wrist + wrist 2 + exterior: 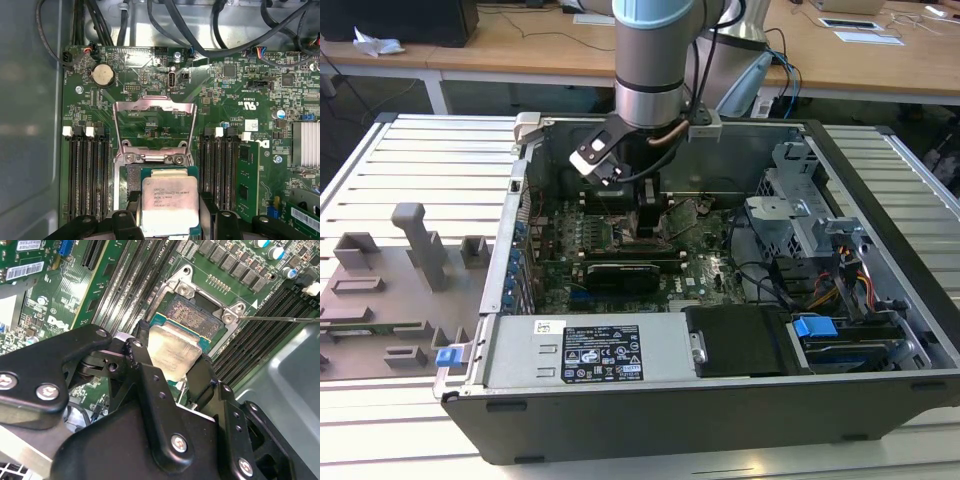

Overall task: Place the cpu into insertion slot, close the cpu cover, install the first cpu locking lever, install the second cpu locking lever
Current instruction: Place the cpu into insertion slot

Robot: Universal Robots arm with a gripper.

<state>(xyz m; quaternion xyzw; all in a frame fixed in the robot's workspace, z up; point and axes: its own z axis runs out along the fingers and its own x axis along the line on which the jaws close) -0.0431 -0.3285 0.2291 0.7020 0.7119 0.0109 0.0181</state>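
In the exterior view the claw [648,212] is found at about eleven o'clock from the middle of the one open case [720,420]. One chip [169,197] is clamped by its edges between the claw's two fingers [145,370], over the one socket [196,316], whose pin field is partly uncovered. One cover [154,106] is raised open. The socket is flanked by two banks of memory slots [90,170].

Place: a robotics lab or engineering workroom.
Bench: a ribbed aluminium worktable [420,150] carried the work.
Workpiece: an opened desktop computer case [720,410] lay on it, its motherboard [215,100] bared.
Machine: an industrial robot arm [655,60] reached down into the case.
Fixtures: grey moulded holders [420,240] stood at the exterior view's left.
Background: wooden desks [520,50] with papers [868,36] and blue cables [788,75] ran behind.
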